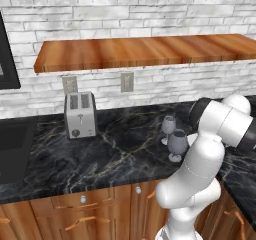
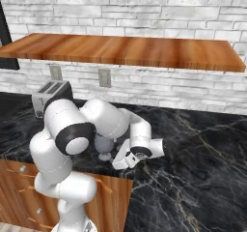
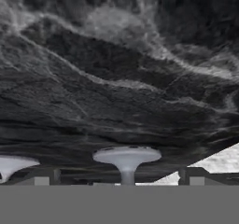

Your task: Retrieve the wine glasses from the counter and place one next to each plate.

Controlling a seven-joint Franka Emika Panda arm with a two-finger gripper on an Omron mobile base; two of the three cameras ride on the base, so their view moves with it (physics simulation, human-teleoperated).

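Observation:
Two smoky grey wine glasses stand upright on the black marble counter (image 1: 100, 154), one behind (image 1: 169, 126) and one in front (image 1: 177, 143), close together right of the middle. In the right base view my arm covers most of one glass (image 2: 102, 144). My gripper (image 2: 117, 162) is low over the counter (image 2: 193, 144) right beside that glass. The hand view is rolled over: the glass's round foot (image 3: 127, 155) and stem sit between my spread fingertips (image 3: 191, 175), untouched, and the second foot (image 3: 11, 164) is at the left edge. The gripper (image 3: 119, 178) is open. The plates are out of view.
A silver toaster (image 1: 80, 115) stands at the back left of the counter, also seen behind my arm (image 2: 48, 93). A brown wooden wall shelf (image 1: 140, 51) hangs above. A dark sink (image 1: 12, 151) lies at the far left. Brown cabinets (image 1: 100, 209) front the counter.

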